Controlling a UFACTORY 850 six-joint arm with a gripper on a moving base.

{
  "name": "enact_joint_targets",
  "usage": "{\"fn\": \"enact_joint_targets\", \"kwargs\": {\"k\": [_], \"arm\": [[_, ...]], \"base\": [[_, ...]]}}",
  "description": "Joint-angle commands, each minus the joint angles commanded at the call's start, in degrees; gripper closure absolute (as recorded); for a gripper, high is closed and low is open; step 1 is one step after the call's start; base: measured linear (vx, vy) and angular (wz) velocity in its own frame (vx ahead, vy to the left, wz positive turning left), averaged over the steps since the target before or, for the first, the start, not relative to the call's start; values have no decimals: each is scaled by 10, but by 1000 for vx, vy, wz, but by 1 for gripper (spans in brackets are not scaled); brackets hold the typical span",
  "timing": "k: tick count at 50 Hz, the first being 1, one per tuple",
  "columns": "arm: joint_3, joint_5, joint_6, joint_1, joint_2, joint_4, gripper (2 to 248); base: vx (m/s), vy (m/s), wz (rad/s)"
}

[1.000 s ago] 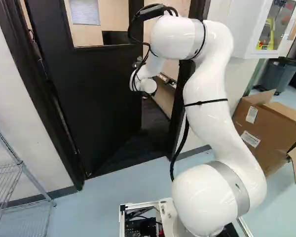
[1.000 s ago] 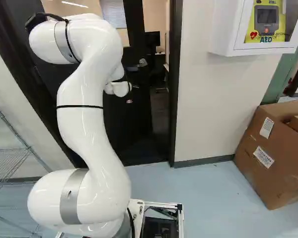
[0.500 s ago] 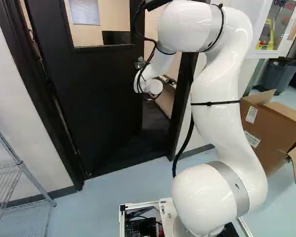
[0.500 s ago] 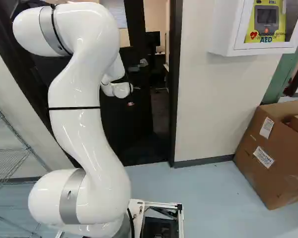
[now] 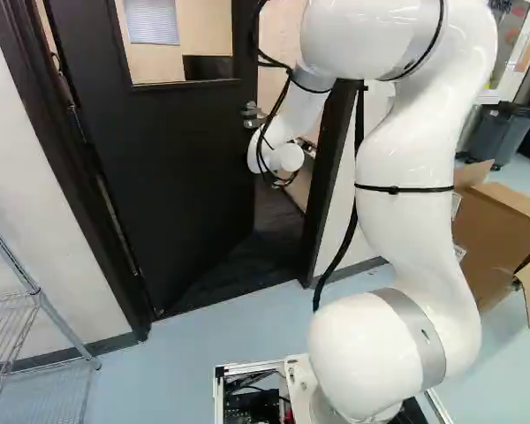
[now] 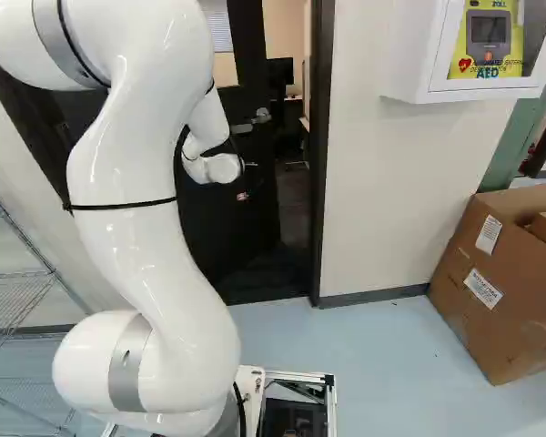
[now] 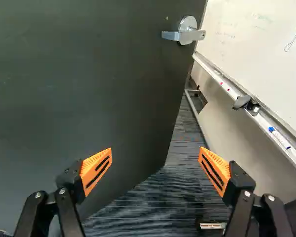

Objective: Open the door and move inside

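One door (image 5: pixel 177 168) is standing with one lever handle (image 7: pixel 173 36) jutting from it. Left of the door, one wire shelving unit (image 5: pixel 39 297) is standing; right of it, one wall cabinet (image 6: pixel 407 55), one trash bin (image 5: pixel 496 134) and one large cardboard box (image 6: pixel 487 314) are sitting.

Office-like | whiteboard (image 7: pixel 256 29), marker tray (image 7: pixel 262 122) | window blind (image 5: pixel 152 21) | striped carpet (image 7: pixel 153 202)

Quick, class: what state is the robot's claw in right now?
Claw: open, its orange pads wide apart, nothing held between them.
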Motion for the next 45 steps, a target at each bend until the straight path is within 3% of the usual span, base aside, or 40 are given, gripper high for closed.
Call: {"fn": "enact_joint_targets", "kwargs": {"k": [23, 45], "arm": [[75, 0, 0, -18, 62, -49, 3], [144, 0, 0, -37, 122, -53, 3]], "base": [[0, 0, 0], [0, 0, 0]]}}
